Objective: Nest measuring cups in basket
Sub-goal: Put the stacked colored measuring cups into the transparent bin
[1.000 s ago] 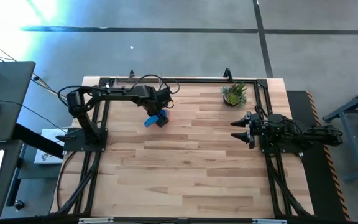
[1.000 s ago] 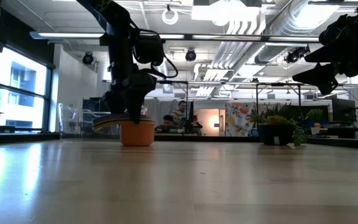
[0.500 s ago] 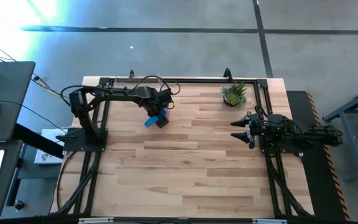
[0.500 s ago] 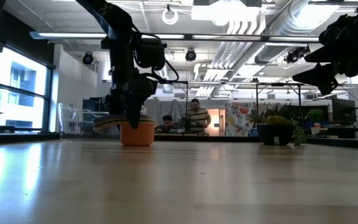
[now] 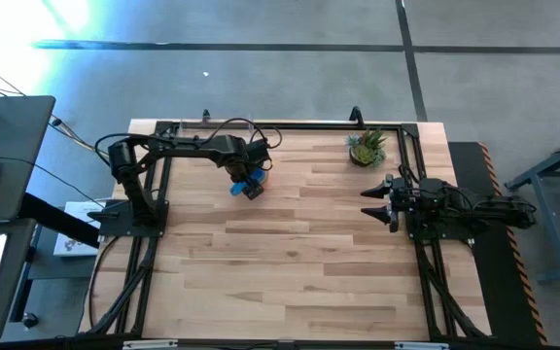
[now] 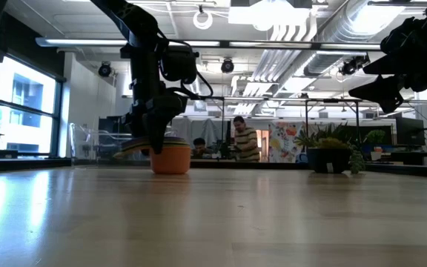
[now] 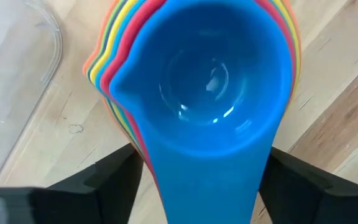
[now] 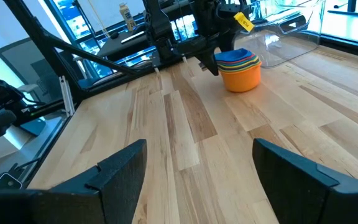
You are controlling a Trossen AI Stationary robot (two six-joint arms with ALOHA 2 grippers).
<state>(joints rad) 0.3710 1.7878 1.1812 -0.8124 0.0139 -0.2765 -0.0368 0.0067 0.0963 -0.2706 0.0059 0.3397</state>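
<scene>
The measuring cups are nested in one stack, blue (image 7: pixel 210 81) on top and orange (image 6: pixel 170 160) at the bottom. The stack stands at the table's far left-centre (image 5: pixel 238 186) and also shows in the right wrist view (image 8: pixel 240 68). My left gripper (image 5: pixel 252 187) is closing on the stack's handles. The clear basket (image 7: pixel 17 56) lies just beside the stack, toward the far edge (image 8: pixel 284 25). My right gripper (image 5: pixel 372 202) hangs open and empty above the table's right side. My left gripper has the stacked handles (image 7: pixel 210 186) between its two fingers (image 7: pixel 114 180), one on each long edge. The fingers come from above, slanting down, and lie across the handles. The stack is upright with its mouths up, and the orange cup's base (image 6: pixel 170 171) is at the table top.
A small potted green plant (image 5: pixel 366 148) stands at the far right corner. Black frame rails run along the table's edges (image 5: pixel 290 126). Bare wood fills the middle and near half (image 5: pixel 290 262). A person stands in the room behind (image 6: pixel 245 143).
My left gripper has nudged the cup stack a short way toward the table's right, keeping it upright and low at the table top. It has begun to close on the handles.
</scene>
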